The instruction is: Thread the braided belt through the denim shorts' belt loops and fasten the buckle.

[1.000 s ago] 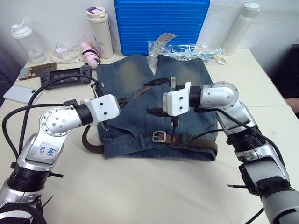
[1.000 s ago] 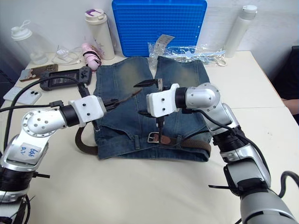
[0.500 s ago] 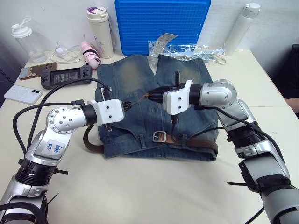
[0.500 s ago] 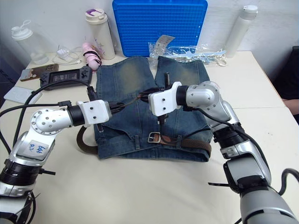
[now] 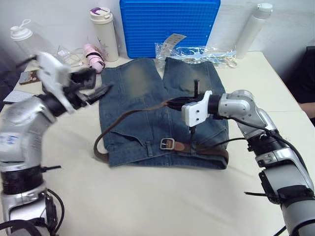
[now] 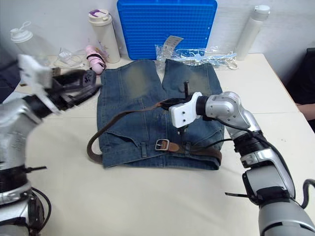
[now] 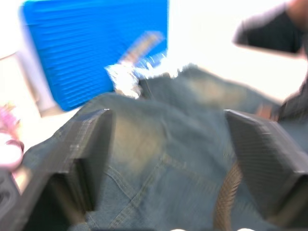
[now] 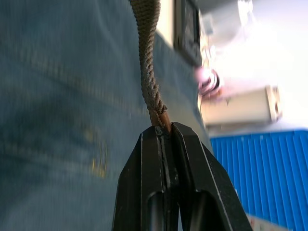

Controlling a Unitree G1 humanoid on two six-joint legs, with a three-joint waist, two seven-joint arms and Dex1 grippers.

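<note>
Belt (image 5: 129, 116) lies across shorts (image 5: 147, 98) at frame centre: buckle (image 5: 167, 144) flat on waistband, low centre; strap runs right along waistband, other part loops off shorts' left edge onto table (image 5: 147, 206), then rises diagonally to right hand (image 5: 173, 102). Right hand's fingers clamped on belt tip (image 8: 158, 115), mid-frame above shorts. Left hand (image 5: 101, 88) upper left, blurred, over shorts' left leg edge, fingers (image 7: 91, 144) spread apart, holding nothing. Blue board (image 5: 170, 24) top centre, behind shorts; white bottle (image 5: 251, 29) top right.
</note>
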